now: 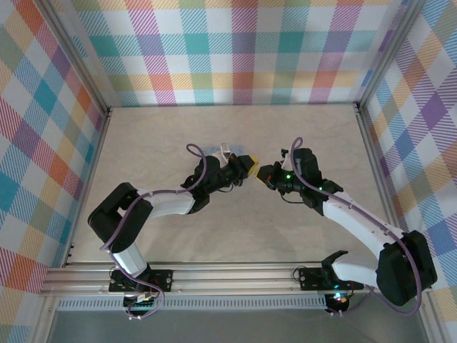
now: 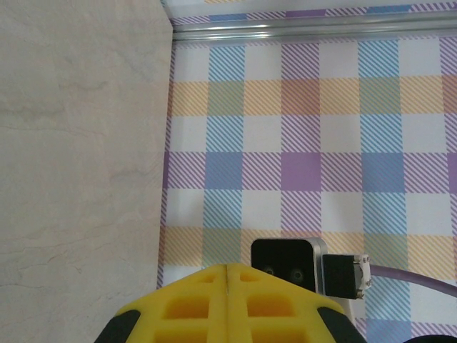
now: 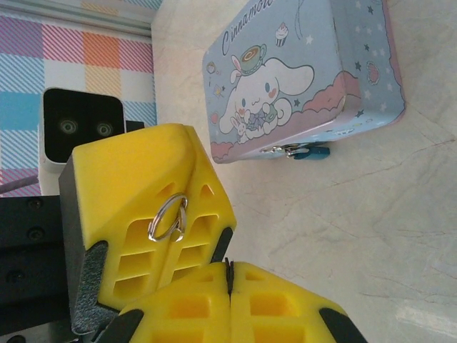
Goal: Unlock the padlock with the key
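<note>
silvery key ring (image 3: 169, 218) pinched in left gripper (image 2: 227, 271), padlock (image 3: 311, 151) apart at tin (image 3: 300, 64)

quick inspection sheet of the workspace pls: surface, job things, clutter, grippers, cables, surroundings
surface: pale marbled table, no spills seen
job's things: padlock hangs at the clasp of the tin; key ring pinched in the left jaws; key itself hidden
clutter: nothing seen
grippers: left gripper shut on the key ring; right gripper shut, thin dark thing seen in its jaws
cables: purple cable along each arm, no snag seen
surroundings: plaid walls, metal rail at the near edge
</note>
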`<control>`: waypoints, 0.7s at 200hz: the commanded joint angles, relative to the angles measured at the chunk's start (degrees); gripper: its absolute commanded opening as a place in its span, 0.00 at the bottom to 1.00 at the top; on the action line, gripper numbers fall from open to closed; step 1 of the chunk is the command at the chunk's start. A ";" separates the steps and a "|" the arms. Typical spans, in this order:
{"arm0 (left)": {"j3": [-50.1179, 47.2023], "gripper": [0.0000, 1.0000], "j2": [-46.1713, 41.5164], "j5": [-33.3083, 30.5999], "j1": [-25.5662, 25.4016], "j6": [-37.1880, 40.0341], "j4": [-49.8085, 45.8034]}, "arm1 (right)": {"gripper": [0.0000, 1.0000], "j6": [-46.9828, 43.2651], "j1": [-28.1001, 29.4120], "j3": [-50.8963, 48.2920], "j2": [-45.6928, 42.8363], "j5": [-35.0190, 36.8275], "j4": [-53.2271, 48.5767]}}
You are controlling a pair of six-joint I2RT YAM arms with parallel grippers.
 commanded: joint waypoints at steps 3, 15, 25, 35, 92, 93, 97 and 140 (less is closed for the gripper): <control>1.06 0.03 -1.25 -0.82 -0.81 1.57 0.05 | 0.00 -1.19 -0.56 -0.50 -1.38 -0.81 -1.20; 1.02 0.03 -1.18 -0.82 -0.80 1.63 -0.03 | 0.00 -1.19 -0.65 -0.62 -1.60 -0.75 -1.14; 1.06 0.03 -1.08 -0.82 -0.78 1.73 -0.20 | 0.00 -1.35 -0.67 -0.64 -1.84 -0.76 -1.30; 1.11 0.03 -1.12 -0.69 -0.77 1.87 -0.21 | 0.00 -1.50 -0.81 -0.56 -1.98 -0.77 -1.33; 1.37 0.00 -4.05 -0.82 -0.73 9.85 -6.53 | 0.19 -5.64 -6.00 -2.70 -6.22 -5.76 0.63; 1.41 0.00 -4.19 -0.82 -0.75 10.18 -6.80 | 0.20 -5.65 -6.27 -2.86 -6.34 -6.12 0.84; 1.56 0.00 -4.78 -0.97 -0.78 11.57 -7.92 | 0.22 -5.68 -7.09 -3.43 -6.73 -7.36 1.78; 3.11 0.00 -11.52 -1.96 -0.84 27.61 -19.21 | 0.40 0.16 -11.79 -8.38 -6.25 -19.76 17.57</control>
